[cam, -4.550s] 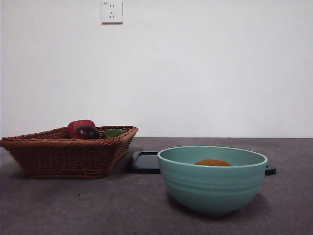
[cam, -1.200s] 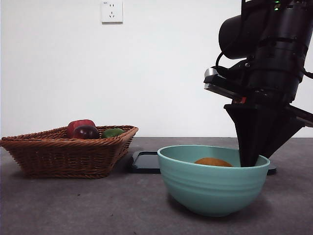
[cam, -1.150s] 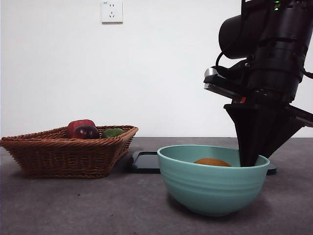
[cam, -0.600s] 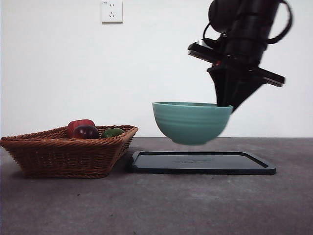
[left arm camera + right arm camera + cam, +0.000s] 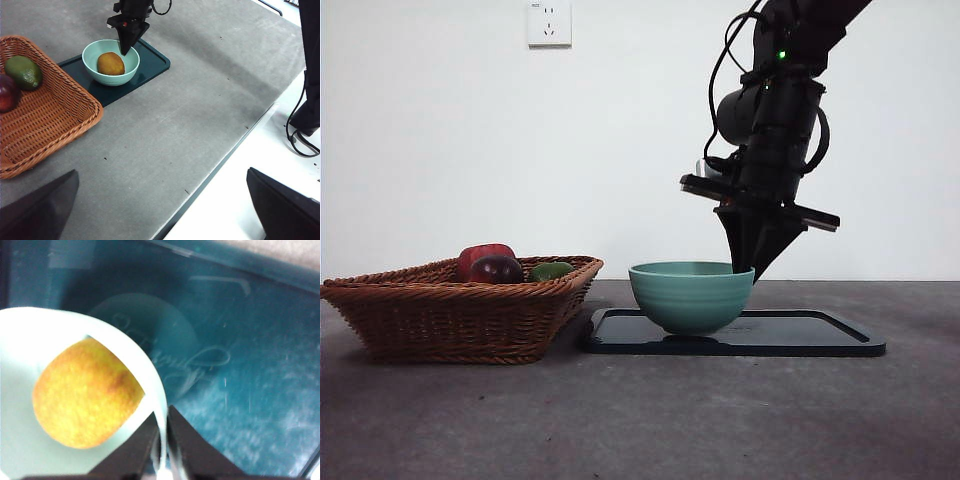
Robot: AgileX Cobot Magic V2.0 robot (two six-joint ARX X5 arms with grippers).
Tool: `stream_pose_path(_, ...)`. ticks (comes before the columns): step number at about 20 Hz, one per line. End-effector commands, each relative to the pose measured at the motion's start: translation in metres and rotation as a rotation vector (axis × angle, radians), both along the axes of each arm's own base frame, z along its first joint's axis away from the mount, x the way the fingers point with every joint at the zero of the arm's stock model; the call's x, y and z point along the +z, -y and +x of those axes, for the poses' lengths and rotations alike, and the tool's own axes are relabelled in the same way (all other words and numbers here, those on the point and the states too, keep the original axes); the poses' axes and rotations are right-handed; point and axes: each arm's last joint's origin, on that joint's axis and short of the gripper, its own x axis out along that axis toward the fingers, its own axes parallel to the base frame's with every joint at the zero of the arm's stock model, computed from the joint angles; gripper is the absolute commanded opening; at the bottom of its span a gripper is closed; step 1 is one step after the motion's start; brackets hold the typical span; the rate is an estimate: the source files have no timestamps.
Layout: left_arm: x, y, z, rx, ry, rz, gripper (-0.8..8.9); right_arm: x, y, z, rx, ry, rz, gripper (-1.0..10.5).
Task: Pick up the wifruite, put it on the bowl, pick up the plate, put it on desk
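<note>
Right claw (image 5: 161,452) pinching bowl (image 5: 691,296) rim; wifruite (image 5: 85,400) inside, unseen frontally.

We observe that the bowl (image 5: 691,295), formerly on the tabletop (image 5: 640,420) in front of the dark tray (image 5: 820,338), now rests on that tray's left part. Half a second ago it hung in the air above the tray. The right claw (image 5: 744,268), absent at first, now grips the bowl's rim on its right side. The wifruite (image 5: 110,63) has travelled along inside the bowl.
</note>
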Motion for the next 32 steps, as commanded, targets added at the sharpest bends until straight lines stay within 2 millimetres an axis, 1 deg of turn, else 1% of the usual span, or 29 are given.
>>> stream_pose_path(1, 0.003, 0.0, -0.001, -0.018, 0.017, -0.009, 6.26, -0.009, 0.001, 0.008, 0.014, -0.005, -0.003, 0.1)
stream_pose_path(5, 0.003, 0.0, -0.001, -0.018, 0.017, -0.009, 6.26, -0.009, 0.003, 0.008, 0.026, -0.01, -0.009, 0.2)
stream_pose_path(6, 0.003, 0.0, -0.001, -0.018, 0.017, -0.009, 6.26, -0.009, 0.003, 0.008, 0.027, -0.013, -0.006, 0.8)
stream_pose_path(7, 0.003, 0.0, -0.001, -0.018, 0.017, -0.009, 6.26, -0.009, 0.003, 0.008, 0.026, -0.014, -0.006, 1.8)
stream_pose_path(9, 0.003, 0.0, -0.001, -0.018, 0.017, -0.009, 6.26, -0.007, 0.004, 0.007, 0.025, -0.014, -0.007, 3.4)
stream_pose_path(10, 0.003, 0.0, -0.001, -0.018, 0.017, -0.009, 6.26, -0.003, 0.004, 0.006, 0.025, -0.016, -0.009, 4.1)
stream_pose_path(11, 0.003, 0.0, -0.001, -0.018, 0.017, -0.009, 6.26, 0.008, 0.005, 0.005, 0.026, 0.0, -0.018, 4.3)
stream_pose_path(12, 0.003, 0.0, -0.001, -0.018, 0.017, -0.009, 6.26, 0.023, 0.007, 0.003, 0.027, 0.034, -0.046, 4.3)
stream_pose_path(13, 0.003, 0.0, -0.001, -0.018, 0.017, -0.009, 6.26, 0.044, 0.01, -0.001, 0.025, 0.081, -0.072, 4.4)
stream_pose_path(15, 0.003, 0.0, -0.001, -0.018, 0.017, -0.009, 6.26, 0.086, 0.016, -0.016, 0.019, 0.177, -0.087, 5.1)
stream_pose_path(16, 0.003, 0.0, -0.001, -0.018, 0.017, -0.009, 6.26, 0.11, 0.021, -0.028, 0.011, 0.227, -0.093, 5.2)
stream_pose_path(18, 0.003, 0.0, -0.001, -0.018, 0.017, -0.009, 6.26, 0.146, 0.032, -0.057, 0.009, 0.28, -0.121, 6.0)
stream_pose_path(20, 0.003, 0.0, -0.001, -0.018, 0.017, -0.009, 6.26, 0.18, 0.043, -0.091, 0.008, 0.347, -0.125, 6.0)
stream_pose_path(21, 0.003, 0.0, -0.001, -0.018, 0.017, -0.009, 6.26, 0.193, 0.049, -0.106, 0.004, 0.384, -0.113, 6.0)
stream_pose_path(23, 0.003, 0.0, -0.001, -0.018, 0.017, -0.009, 6.26, 0.21, 0.056, -0.134, 0.019, 0.436, -0.097, 6.0)
stream_pose_path(25, 0.003, 0.0, -0.001, -0.018, 0.017, -0.009, 6.26, 0.219, 0.063, -0.161, 0.029, 0.468, -0.084, 6.0)
stream_pose_path(26, 0.003, 0.0, -0.001, -0.018, 0.017, -0.009, 6.26, 0.222, 0.067, -0.181, 0.038, 0.484, -0.076, 6.0)
stream_pose_path(27, 0.003, 0.0, -0.001, -0.018, 0.017, -0.009, 6.26, 0.223, 0.069, -0.194, 0.047, 0.491, -0.071, 6.0)
stream_pose_path(30, 0.003, 0.0, -0.001, -0.018, 0.017, -0.009, 6.26, 0.219, 0.079, -0.249, 0.1, 0.525, -0.042, 6.0)
stream_pose_path(32, 0.003, 0.0, -0.001, -0.018, 0.017, -0.009, 6.26, 0.215, 0.086, -0.28, 0.124, 0.552, -0.015, 6.0)
